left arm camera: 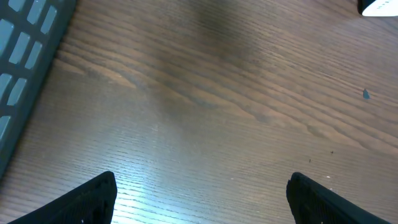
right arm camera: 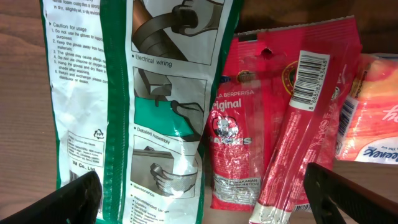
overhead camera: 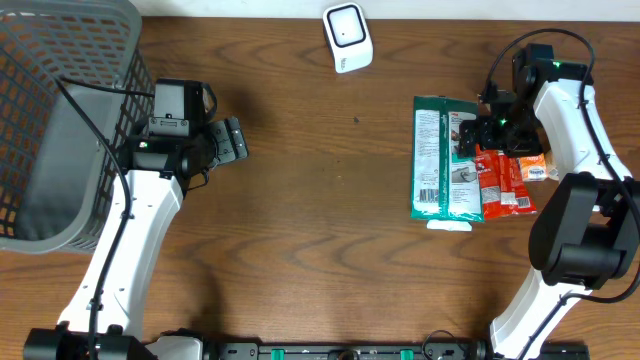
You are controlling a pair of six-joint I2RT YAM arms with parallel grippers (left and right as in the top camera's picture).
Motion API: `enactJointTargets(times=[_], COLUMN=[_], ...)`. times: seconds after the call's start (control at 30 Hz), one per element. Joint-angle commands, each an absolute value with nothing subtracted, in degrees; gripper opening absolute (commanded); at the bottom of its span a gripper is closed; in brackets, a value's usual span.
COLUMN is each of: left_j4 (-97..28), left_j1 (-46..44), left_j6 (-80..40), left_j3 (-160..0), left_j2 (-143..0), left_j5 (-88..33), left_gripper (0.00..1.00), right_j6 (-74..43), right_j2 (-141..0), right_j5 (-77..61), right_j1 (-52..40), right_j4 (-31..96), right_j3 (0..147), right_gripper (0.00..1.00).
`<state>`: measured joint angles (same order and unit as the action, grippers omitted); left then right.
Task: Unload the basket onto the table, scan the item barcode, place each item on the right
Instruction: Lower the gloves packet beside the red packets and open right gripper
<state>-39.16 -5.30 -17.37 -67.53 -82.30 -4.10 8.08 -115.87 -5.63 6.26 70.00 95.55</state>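
Observation:
A green and white package point(overhead camera: 445, 160) lies flat at the right of the table, with a red snack packet point(overhead camera: 505, 180) beside it and an orange packet point(overhead camera: 535, 165) further right. My right gripper point(overhead camera: 490, 130) hovers open over them. In the right wrist view the green package point(right arm camera: 149, 106) and the red packet point(right arm camera: 249, 143) lie below the right gripper point(right arm camera: 202, 199), and a barcode point(right arm camera: 308, 78) shows on the red packet's seam. The white scanner point(overhead camera: 348, 38) stands at the back centre. My left gripper point(overhead camera: 232, 140) is open over bare wood, holding nothing.
A grey mesh basket point(overhead camera: 60, 120) fills the far left; its wall point(left arm camera: 25, 50) shows in the left wrist view. A small white piece point(overhead camera: 448, 226) lies just in front of the green package. The orange packet point(right arm camera: 373, 118) touches the red one.

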Motion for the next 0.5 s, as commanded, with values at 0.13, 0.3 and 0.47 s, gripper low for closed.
enactJointTargets(times=[0.13, 0.3, 0.47], left_j4=[-39.22, -39.22, -39.22], left_j1=[-5.06, -5.04, -5.06], left_j6=[-17.26, -17.26, -17.26], left_j3=[-67.72, -67.72, -67.72], left_j2=[-82.48, -82.48, -82.48], left_j5=[-3.36, -3.36, -3.36], left_gripper=[0.88, 0.88, 0.88], right_j6=[8.21, 8.21, 8.21], right_j2=[-115.33, -115.33, -115.33], right_j5=[-6.09, -6.09, -6.09], right_j1=[6.33, 6.33, 6.33], right_j4=[69.97, 69.97, 69.97], right_j3=[96.42, 96.42, 96.42], right_gripper=[0.99, 0.99, 0.99])
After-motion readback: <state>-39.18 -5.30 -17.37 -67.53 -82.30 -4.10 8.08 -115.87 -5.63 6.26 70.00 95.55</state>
